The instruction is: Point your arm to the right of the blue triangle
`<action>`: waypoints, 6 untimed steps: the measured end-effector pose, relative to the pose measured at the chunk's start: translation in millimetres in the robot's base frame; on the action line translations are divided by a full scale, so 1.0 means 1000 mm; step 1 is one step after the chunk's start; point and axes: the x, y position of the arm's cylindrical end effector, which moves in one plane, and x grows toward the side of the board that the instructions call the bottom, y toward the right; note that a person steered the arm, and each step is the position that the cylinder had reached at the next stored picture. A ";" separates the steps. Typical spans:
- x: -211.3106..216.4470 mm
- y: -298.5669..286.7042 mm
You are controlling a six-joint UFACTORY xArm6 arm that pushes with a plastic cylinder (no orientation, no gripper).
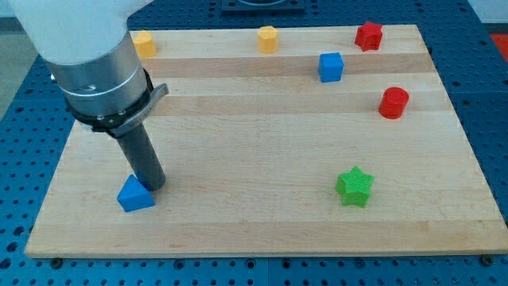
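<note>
- One blue triangle (pixel 136 195) sits low on the desk (pixel 254 222), far left.
- My tip (pixel 154 187) touches down just right of it, almost against it.
- No fingers here, only the rod.
- Judgement: pointing looks nearly done; next, hold without nudging.

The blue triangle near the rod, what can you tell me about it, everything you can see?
The blue triangle is a small wedge-shaped block, solid blue, matte like plastic. It lies flat near the wooden board's lower left corner in the view, apex toward the view's top. My tip sits just at its upper right edge, close enough that it looks to be touching, though contact cannot be confirmed. No other block is near it.
</note>
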 end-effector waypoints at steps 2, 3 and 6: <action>0.018 0.027; 0.040 0.027; 0.016 0.027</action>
